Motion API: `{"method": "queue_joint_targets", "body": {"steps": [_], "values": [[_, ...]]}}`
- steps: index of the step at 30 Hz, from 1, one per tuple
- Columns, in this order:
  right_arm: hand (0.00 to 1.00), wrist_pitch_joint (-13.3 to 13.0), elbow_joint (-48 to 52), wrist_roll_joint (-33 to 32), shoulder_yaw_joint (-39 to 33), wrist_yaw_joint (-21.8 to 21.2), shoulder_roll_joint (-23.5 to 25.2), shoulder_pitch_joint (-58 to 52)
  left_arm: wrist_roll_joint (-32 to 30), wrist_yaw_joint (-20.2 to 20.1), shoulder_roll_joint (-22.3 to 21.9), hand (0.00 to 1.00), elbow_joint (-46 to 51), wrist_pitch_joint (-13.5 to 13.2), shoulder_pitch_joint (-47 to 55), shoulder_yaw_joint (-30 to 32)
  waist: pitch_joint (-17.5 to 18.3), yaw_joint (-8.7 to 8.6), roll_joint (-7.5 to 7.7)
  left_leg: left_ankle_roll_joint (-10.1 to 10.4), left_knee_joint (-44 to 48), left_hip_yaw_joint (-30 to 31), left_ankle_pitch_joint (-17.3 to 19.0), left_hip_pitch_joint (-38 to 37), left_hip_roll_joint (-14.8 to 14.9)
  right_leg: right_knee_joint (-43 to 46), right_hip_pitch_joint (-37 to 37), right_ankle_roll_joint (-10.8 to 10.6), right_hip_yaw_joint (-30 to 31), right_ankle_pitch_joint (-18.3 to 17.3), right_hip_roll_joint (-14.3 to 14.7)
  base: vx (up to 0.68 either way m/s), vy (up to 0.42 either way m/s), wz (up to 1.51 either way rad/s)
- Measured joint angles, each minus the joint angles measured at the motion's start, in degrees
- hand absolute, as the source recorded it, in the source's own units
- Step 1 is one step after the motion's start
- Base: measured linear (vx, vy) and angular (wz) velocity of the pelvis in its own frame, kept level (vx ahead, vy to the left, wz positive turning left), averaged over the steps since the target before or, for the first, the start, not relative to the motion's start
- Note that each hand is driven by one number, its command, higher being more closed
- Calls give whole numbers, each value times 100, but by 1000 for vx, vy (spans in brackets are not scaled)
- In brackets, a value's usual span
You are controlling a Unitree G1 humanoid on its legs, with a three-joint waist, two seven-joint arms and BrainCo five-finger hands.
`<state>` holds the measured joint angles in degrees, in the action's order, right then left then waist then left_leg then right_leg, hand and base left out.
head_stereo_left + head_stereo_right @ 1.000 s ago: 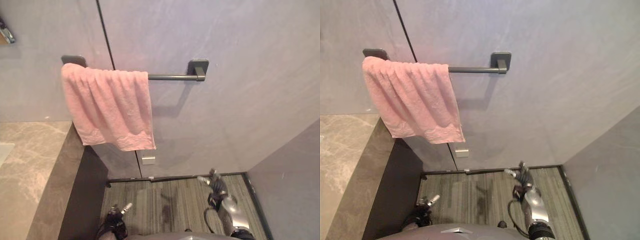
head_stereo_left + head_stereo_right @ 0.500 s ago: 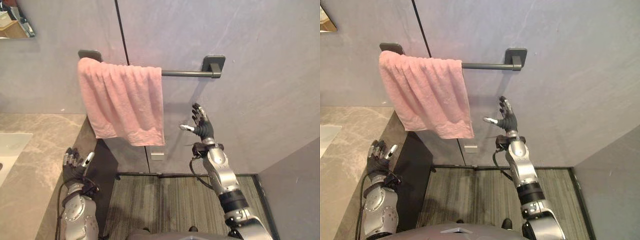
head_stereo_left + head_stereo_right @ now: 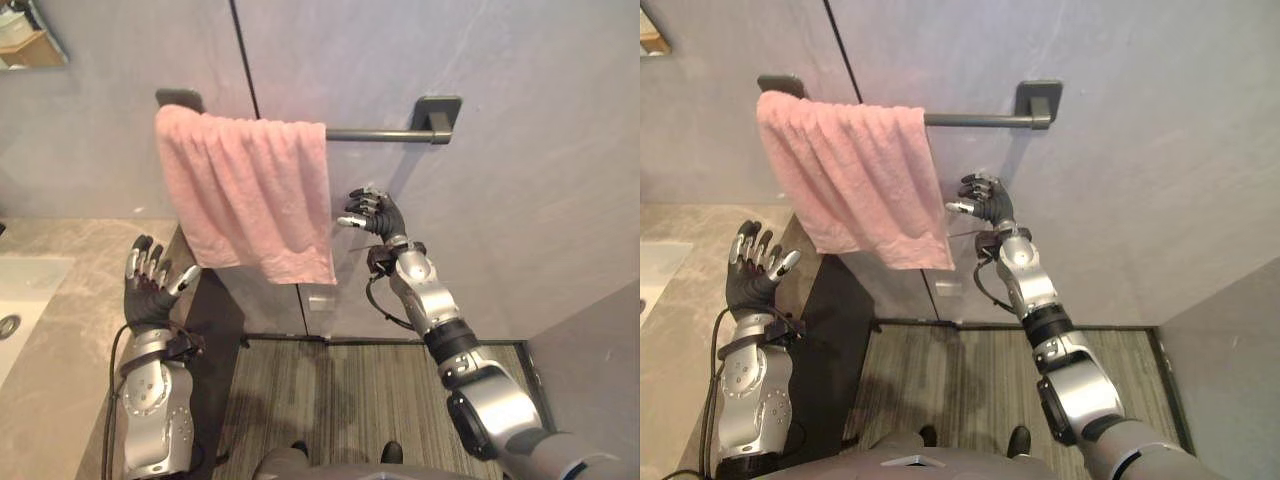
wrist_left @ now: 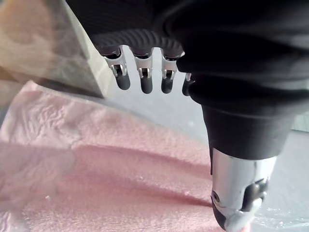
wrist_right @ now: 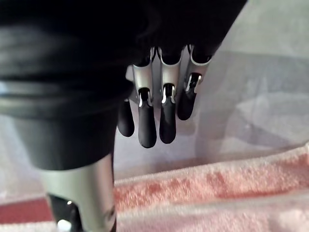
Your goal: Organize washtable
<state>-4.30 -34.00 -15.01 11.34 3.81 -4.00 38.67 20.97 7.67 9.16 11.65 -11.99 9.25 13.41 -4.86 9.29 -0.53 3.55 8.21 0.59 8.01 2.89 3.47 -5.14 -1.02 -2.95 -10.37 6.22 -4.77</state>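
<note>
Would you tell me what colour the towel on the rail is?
The towel is plain pink; the left eye view shows it best.

Left of the pink terry towel (image 3: 245, 190), the left hand (image 3: 148, 297) has silver fingers (image 4: 143, 77) with hinged metal links, each capped with a rounded dark tip. A dark ribbed cover (image 4: 140, 41) wraps its back and wrist. Its thumb (image 4: 240, 186) is a silver casing with a dark slot near the end. Below and left of the towel, the left arm (image 3: 150, 410) is a smooth silver-grey shell. Right of the towel, the right hand (image 3: 375, 212) is built alike, and the right arm (image 3: 425, 295) is made of silver-grey shells parted by black bands (image 3: 450, 340).
</note>
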Motion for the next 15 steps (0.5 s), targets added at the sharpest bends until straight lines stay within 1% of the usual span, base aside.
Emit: {"method": "queue_joint_targets", "body": {"steps": [2, 4, 7, 12, 13, 15], "values": [[0, 3, 1, -196, 61, -21, 22, 77, 2, -5, 61, 0, 3, -11, -5, 1, -2, 31, 2, 0, 22, 26, 0, 69, 0, 0, -38, 7, -12, 6, 0, -25, 0, 5], [0, 3, 1, -219, 193, -67, 29, 122, 1, 4, 70, 0, 3, -11, -3, 1, -11, 76, 15, 0, 21, 70, 0, 93, -1, 0, -37, 8, -49, 7, 2, -16, -4, 12], [0, 7, 2, -416, 269, -147, 78, 251, -1, 25, 97, 0, 3, -11, -23, 0, -30, 82, 39, 21, 34, 177, -14, 183, -2, 0, -74, 9, -142, 6, 6, -11, -9, 17], [0, 7, 3, -426, 478, -168, 86, 305, -5, 65, 209, 0, 3, -8, -66, -3, -45, 139, 55, 33, 99, 254, -40, 227, -2, 0, -92, 10, -163, 7, 14, 0, -5, 9], [100, 7, 2, -441, 478, -169, 84, 305, -6, 75, 284, 0, 3, -8, -117, -2, -50, 162, 62, 34, 107, 266, -40, 242, -2, 0, -97, 10, -165, 8, 14, -11, 2, 5], [100, 9, 2, -531, 477, -167, 76, 305, -6, 101, 350, 0, 2, -6, -252, 0, -57, 220, 74, 39, 113, 274, -43, 256, -1, 0, -104, 12, -167, 9, 15, -7, 1, 2]]}}
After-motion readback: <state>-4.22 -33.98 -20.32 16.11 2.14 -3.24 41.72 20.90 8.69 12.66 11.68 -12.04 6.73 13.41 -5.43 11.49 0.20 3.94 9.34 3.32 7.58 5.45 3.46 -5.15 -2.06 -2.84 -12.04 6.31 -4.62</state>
